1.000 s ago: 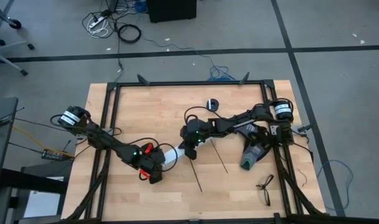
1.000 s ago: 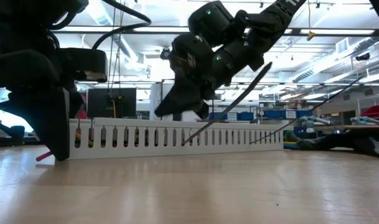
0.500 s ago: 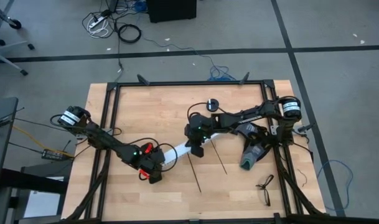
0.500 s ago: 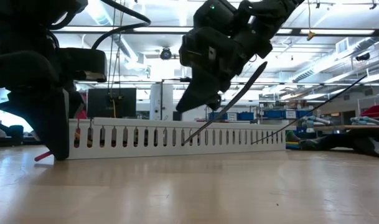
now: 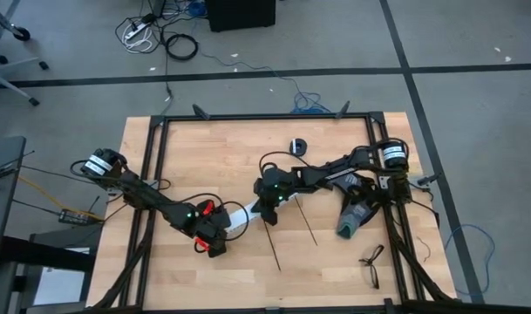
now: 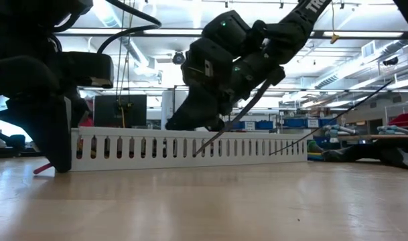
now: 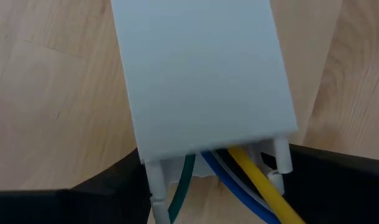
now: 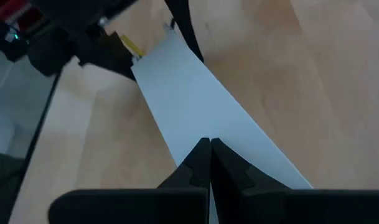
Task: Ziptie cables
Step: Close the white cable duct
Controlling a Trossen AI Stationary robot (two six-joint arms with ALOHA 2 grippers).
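Note:
A white slotted channel [image 5: 246, 213] lies on the wooden table between my two grippers. The cables, green, blue, yellow and white [image 7: 251, 186], come out of its end at my left gripper [image 5: 214, 237], which closes around that end. My right gripper [image 5: 268, 209] is shut, with its tips on the channel's flat top [image 8: 195, 99] farther along. Two thin black zipties [image 5: 274, 240] [image 5: 307, 222] stick up and out of the channel's side slots. A red wire end [image 6: 43, 167] rests on the table by the left gripper. My left gripper has the channel's cable end [image 7: 150, 171] between its two fingers [image 7: 345, 180], one at each side wall. It comes from above, slanting down. The channel rests on the table and the cables run out under the gripper. My right gripper presses its shut fingertips [image 8: 201, 155] on the channel's flat top [image 8: 229, 134]. It comes slanting down from the table's right side. The channel lies flat on the table [image 6: 190, 144] under the tips.
A black frame [image 5: 152, 174] runs around the tabletop. A small round black thing [image 5: 298, 146] sits at the far middle. A grey and teal object [image 5: 352, 218] and a dark tool [image 5: 370, 262] lie at the right. Bare wood [image 5: 248, 279] lies along the near edge.
My right gripper lifted a little off the channel's top, shifted toward the table's right, then came back down onto it, staying shut.

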